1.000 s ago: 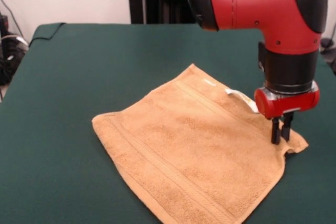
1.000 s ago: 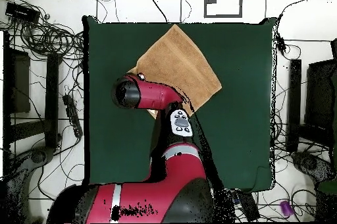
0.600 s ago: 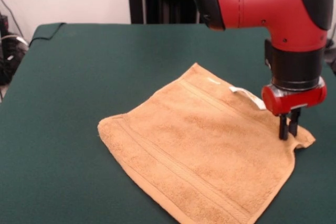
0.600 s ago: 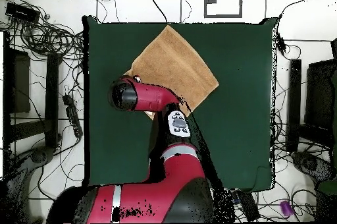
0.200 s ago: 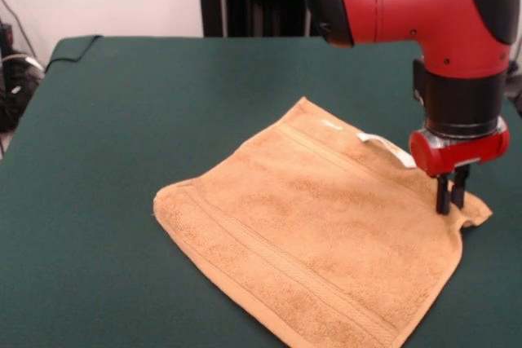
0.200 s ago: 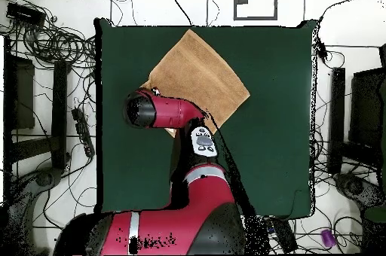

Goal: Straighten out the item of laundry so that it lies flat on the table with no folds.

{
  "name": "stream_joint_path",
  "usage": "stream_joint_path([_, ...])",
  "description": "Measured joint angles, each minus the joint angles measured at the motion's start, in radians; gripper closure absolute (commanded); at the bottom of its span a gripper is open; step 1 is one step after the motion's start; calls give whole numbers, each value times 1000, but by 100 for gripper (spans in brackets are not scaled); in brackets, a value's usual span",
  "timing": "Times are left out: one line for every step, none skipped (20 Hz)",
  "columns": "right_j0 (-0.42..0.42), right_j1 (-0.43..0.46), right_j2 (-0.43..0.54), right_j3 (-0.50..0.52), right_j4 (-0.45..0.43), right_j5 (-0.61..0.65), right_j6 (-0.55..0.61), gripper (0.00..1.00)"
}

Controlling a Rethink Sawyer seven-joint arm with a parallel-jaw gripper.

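Front view: dark green table (image 5: 122, 136) fills most of the picture, white wall behind it, a black upright post at the far edge, cables off the left edge. The tan-orange towel (image 5: 318, 234) lies spread in a diamond toward the table's near right part, mostly flat, woven border bands along two opposite sides, white care tag (image 5: 383, 146) sticking out at the far right edge. The right corner is puckered and slightly lifted. The red and black arm (image 5: 424, 6) comes down over that corner; the gripper (image 5: 450, 197) has its two black fingers (image 5: 443, 200) drawn close together, pinching the towel corner, tips touching the cloth.

Overhead view: the table (image 6: 279, 147) is ringed by white floor, tangled cables (image 6: 53, 42) at the upper left, dark racks (image 6: 19, 95) on both sides. The towel (image 6: 200, 76) sits in the table's upper middle part, one corner close to the top edge. The arm (image 6: 170, 110) covers the towel's lower left corner, so the gripper itself is hidden here; the tag cannot be made out.
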Motion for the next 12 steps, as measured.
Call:
stream_joint_path([-1, 0, 2, 0, -2, 0, 0, 100])
stream_joint_path([-1, 0, 4, 1, -3, 0, 0, 100])
stream_joint_path([-3, 0, 6, 1, -3, 0, 0, 100])
stream_joint_path([-3, 0, 6, 1, -3, 0, 0, 100])
stream_joint_path([-4, 0, 8, 2, -3, 0, 0, 100])
stream_joint_path([-6, 0, 9, 2, -3, 0, 0, 100])
stream_joint_path([-7, 0, 11, 3, -3, 0, 0, 100])
stream_joint_path([-9, 0, 13, 3, -3, 0, 0, 100])
stream_joint_path([-10, 0, 13, 3, -3, 0, 0, 100])
stream_joint_path([-11, 0, 14, 3, -4, 0, 0, 100])
stream_joint_path([-13, 0, 16, 4, -4, 0, 0, 100])
stream_joint_path([-14, 0, 17, 4, -4, 0, 0, 100])
